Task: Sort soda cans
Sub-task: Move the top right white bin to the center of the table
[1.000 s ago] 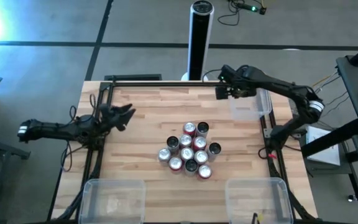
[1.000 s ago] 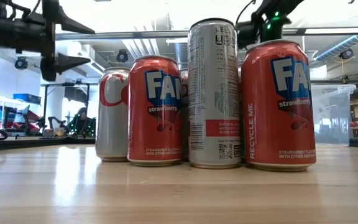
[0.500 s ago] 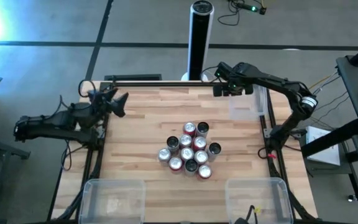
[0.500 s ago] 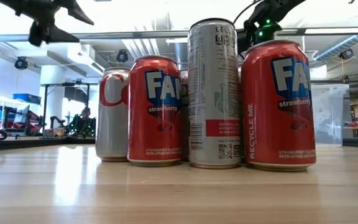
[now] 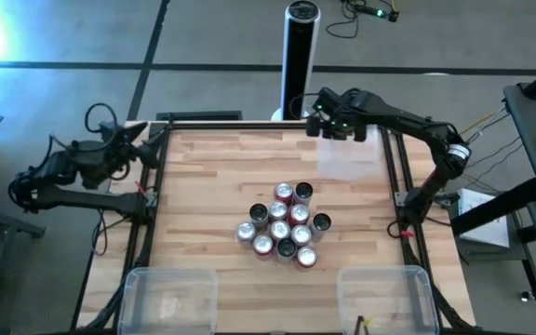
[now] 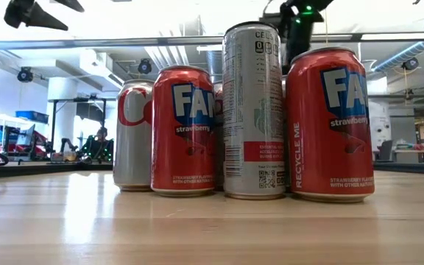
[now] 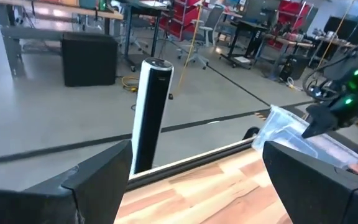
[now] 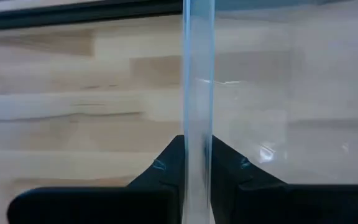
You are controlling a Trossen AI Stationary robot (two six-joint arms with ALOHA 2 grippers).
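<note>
Soda cans cluster mid-table, rear ones hidden in low view.

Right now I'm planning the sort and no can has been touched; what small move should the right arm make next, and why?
Probably drag the clear plastic bin inward. The right gripper is shut on its wall at the table's far right, well apart from the clustered red, silver and black soda cans.
</note>
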